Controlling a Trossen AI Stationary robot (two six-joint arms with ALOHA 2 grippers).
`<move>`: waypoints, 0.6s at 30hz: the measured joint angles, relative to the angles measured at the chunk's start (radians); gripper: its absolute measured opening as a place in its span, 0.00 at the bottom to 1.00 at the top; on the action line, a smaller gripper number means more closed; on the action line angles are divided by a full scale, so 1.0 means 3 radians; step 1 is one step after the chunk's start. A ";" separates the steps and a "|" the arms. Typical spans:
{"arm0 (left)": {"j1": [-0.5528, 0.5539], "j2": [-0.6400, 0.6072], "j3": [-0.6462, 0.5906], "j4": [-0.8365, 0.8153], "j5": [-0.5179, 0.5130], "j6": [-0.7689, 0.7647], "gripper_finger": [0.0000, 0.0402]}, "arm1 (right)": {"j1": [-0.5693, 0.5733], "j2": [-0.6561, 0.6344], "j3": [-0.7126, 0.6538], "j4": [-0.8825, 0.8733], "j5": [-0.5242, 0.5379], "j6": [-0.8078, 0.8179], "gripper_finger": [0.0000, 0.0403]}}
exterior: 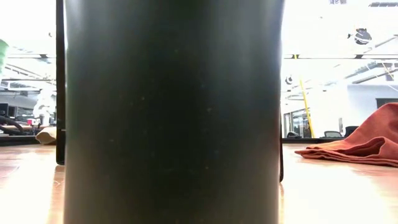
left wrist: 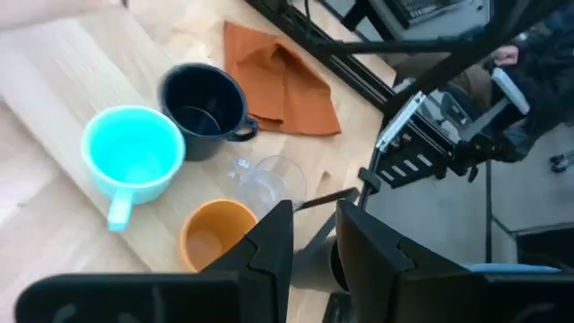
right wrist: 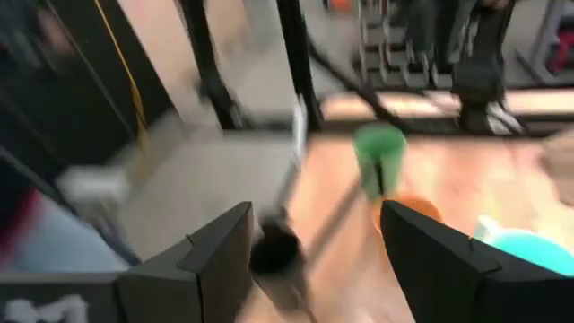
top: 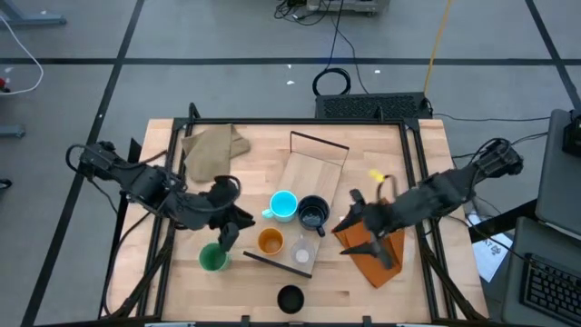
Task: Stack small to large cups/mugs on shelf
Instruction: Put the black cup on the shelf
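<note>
high: straight down | low: against black cup (exterior: pixel 171 112) | wrists: share cups

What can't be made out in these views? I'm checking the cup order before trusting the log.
- Low view: the black cup fills the frame, hiding the shelf and other cups.
- High view: the clear cup is too faint to size.
- Right wrist view: motion blur smears the green cup.

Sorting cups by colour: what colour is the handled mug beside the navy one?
Light blue mug, clearest in the high view.
</note>
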 joint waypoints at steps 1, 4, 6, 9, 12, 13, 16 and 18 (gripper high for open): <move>0.0018 -0.0035 0.0000 -0.0025 -0.0048 0.0002 0.22 | -0.0021 0.0121 0.0126 -0.0217 -0.0001 -0.0109 0.59; 0.0082 -0.0174 0.0000 -0.0059 -0.0129 0.0031 0.22 | -0.0094 0.0479 0.0410 -0.0621 -0.0003 -0.0456 0.59; 0.0117 -0.0253 0.0000 -0.0098 -0.0115 0.0034 0.22 | -0.0154 0.0706 0.0551 -0.0699 -0.0041 -0.0707 0.59; 0.0144 -0.0358 0.0000 -0.0152 -0.0092 0.0003 0.22 | -0.0255 0.1039 0.0796 -0.0764 -0.0199 -0.0939 0.59; 0.0149 -0.0454 0.0000 -0.0160 -0.0107 -0.0018 0.22 | -0.0264 0.1361 0.1132 -0.0934 -0.0287 -0.1192 0.59; 0.0149 -0.0485 0.0000 -0.0161 -0.0108 -0.0012 0.22 | -0.0241 0.1456 0.1256 -0.1000 -0.0309 -0.1297 0.59; 0.0165 -0.0561 0.0000 -0.0205 -0.0105 0.0080 0.22 | -0.0191 0.1712 0.1665 -0.1245 -0.0340 -0.1541 0.59; 0.0199 -0.0603 0.0000 -0.0239 -0.0117 0.0236 0.22 | -0.0190 0.1865 0.1957 -0.1407 -0.0310 -0.1664 0.59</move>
